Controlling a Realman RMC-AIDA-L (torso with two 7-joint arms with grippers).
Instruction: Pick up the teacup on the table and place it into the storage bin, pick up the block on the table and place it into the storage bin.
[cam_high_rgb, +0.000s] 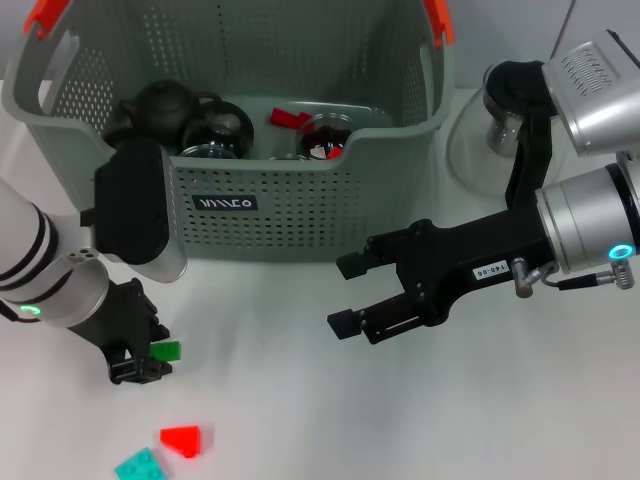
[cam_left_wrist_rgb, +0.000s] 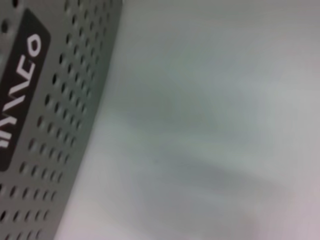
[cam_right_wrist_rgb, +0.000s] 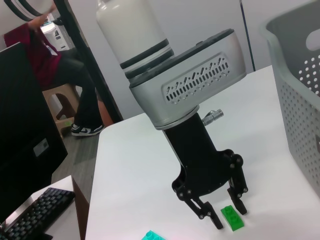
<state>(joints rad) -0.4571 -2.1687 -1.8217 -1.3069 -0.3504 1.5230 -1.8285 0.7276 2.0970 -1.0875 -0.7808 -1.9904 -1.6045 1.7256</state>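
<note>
A: What is the left tool (cam_high_rgb: 140, 362) doing?

B: It points straight down at the tabletop (cam_high_rgb: 300, 420), with its fingers set narrowly apart. The green block (cam_right_wrist_rgb: 233, 218) lies between the tips, or just beside the nearer one. I cannot tell whether they touch it. I judge this as the start of a pinch, with the block not yet lifted.

A: How does the block lie?

B: Flat, studs up. Its long axis seems to run roughly across the line between the fingers, so they would close on the short width. That looks a sensible hold for a small brick.

A: And the storage bin (cam_high_rgb: 300, 215)?

B: It is just beyond the tool, with its labelled wall facing it, so the carry would be short. Dark teaware and glassware already lie inside it.

A: The right tool (cam_high_rgb: 345, 295)?

B: It hovers above the tabletop with its fingers spread wide and nothing in them, well off to the side, which looks like waiting. A red block (cam_high_rgb: 182, 439) and a teal block (cam_high_rgb: 140, 466) lie on the near side of the left tool.
</note>
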